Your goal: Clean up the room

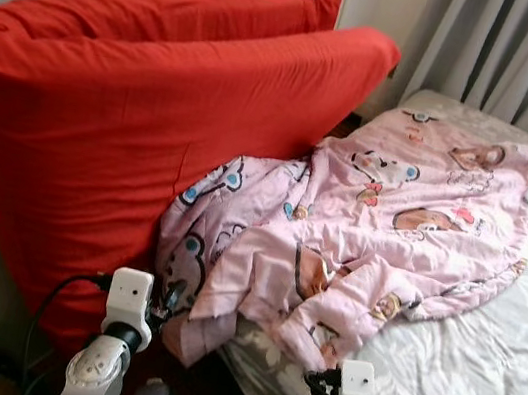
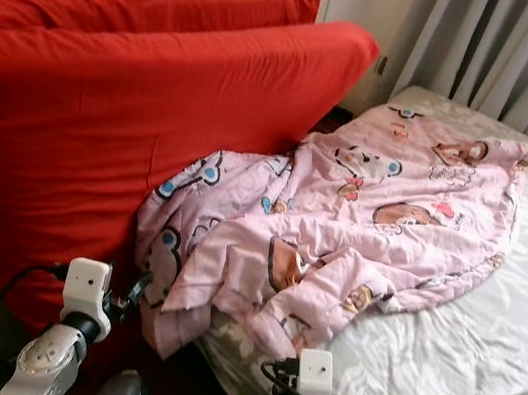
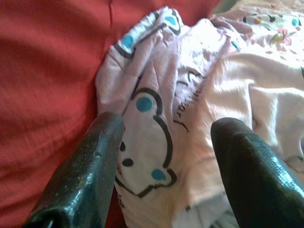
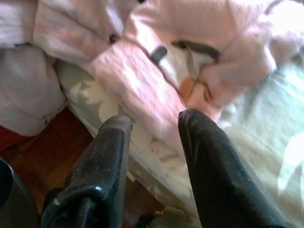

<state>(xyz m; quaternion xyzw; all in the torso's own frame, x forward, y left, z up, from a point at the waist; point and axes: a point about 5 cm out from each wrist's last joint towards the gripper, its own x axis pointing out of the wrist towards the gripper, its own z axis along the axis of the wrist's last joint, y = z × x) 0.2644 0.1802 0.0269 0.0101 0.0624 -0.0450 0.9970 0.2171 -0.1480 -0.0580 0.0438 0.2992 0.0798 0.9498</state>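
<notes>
A pink cartoon-print blanket (image 1: pixel 369 235) lies crumpled across the bed, and one corner hangs over the near left edge beside a big red pillow (image 1: pixel 104 120). My left gripper (image 3: pixel 168 126) is open, its fingers either side of the hanging corner printed with a blue-eared bear (image 3: pixel 147 142), right next to the red pillow (image 3: pixel 42 95). My right gripper (image 4: pixel 153 118) is open at the bed's near edge, pointing at a pink fold (image 4: pixel 142 80) that lies on the grey floral sheet (image 4: pixel 247 137). Neither holds anything.
Two large red pillows lean against the wall on the left. Grey curtains (image 1: pixel 511 56) hang behind the bed. The grey floral sheet (image 1: pixel 487 377) is bare on the right. Dark wooden floor (image 4: pixel 42 156) shows below the mattress edge.
</notes>
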